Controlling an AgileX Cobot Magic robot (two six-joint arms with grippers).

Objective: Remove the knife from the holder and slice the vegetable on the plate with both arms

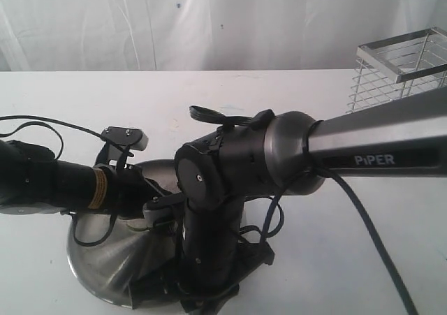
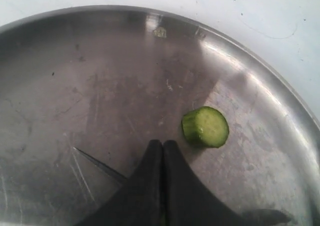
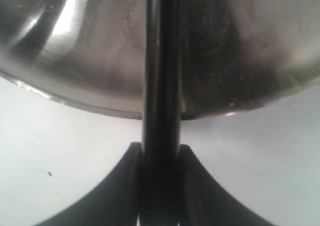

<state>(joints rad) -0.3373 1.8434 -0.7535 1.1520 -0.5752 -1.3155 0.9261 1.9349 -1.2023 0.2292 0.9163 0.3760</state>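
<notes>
In the left wrist view a cut green round of the vegetable (image 2: 205,127) lies on the shiny steel plate (image 2: 100,75), just beside my left gripper (image 2: 163,144). That gripper is shut, and nothing shows between its tips. The thin dark tip of the knife (image 2: 97,163) lies low over the plate on the other side of those fingers. My right gripper (image 3: 161,153) is shut on the knife's black handle (image 3: 161,85), which reaches over the plate's rim (image 3: 75,103). In the exterior view both arms crowd over the plate (image 1: 98,259) and hide the grippers.
The chrome wire holder (image 1: 398,70) stands at the back right of the white table. The bulky PiPER arm (image 1: 377,144) comes in from the right and the slimmer arm (image 1: 77,186) from the left, with loose black cables around them. A tiny pale scrap (image 2: 160,32) lies on the plate.
</notes>
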